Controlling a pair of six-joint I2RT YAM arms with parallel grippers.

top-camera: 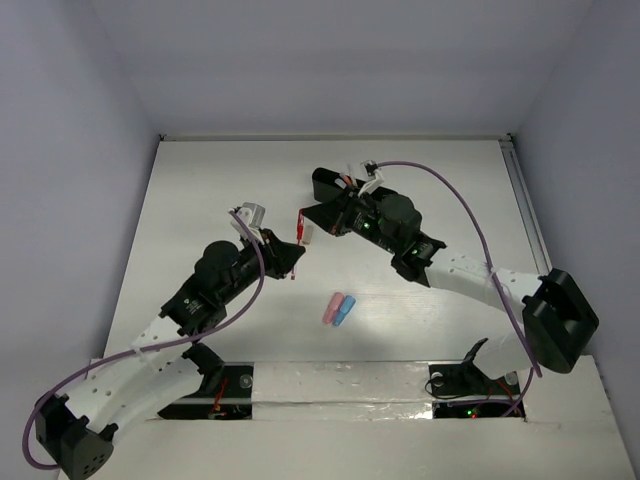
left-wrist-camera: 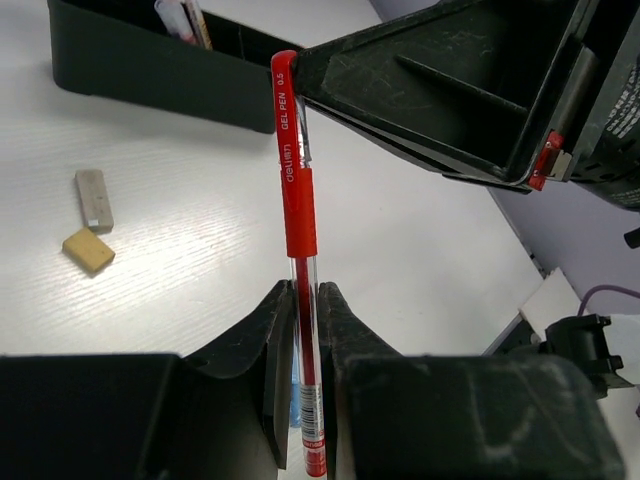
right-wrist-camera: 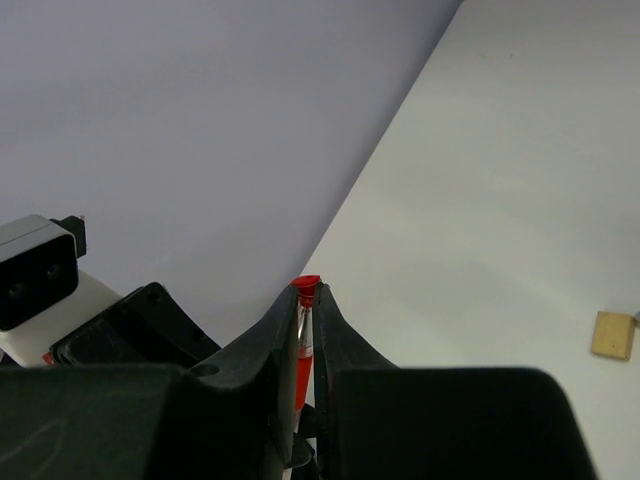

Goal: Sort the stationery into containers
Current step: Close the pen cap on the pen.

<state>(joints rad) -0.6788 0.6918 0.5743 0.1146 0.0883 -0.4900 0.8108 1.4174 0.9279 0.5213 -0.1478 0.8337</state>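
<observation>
Mid-table, raised off the surface: pen [left-wrist-camera: 300, 215] bridges left gripper [left-wrist-camera: 305, 300] and right gripper [right-wrist-camera: 305, 300], one end pinched in each. Behind it, toward the far edge: tray [left-wrist-camera: 150, 70], with other pens [left-wrist-camera: 185, 15] in it. On the table [top-camera: 200, 200], left of the pen in the left wrist view: first eraser [left-wrist-camera: 95, 197] and second eraser [left-wrist-camera: 88, 250], just beside each other. Nearer the arm bases: two short highlighters [top-camera: 338, 310], touching side by side.

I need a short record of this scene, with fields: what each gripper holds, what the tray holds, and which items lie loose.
left gripper: shut on the red pen, low on its barrel
right gripper: shut on the same pen, at its cap end
black tray: holds other pens
loose erasers: pale eraser and tan eraser on the table
loose highlighters: pink highlighter beside blue highlighter
</observation>
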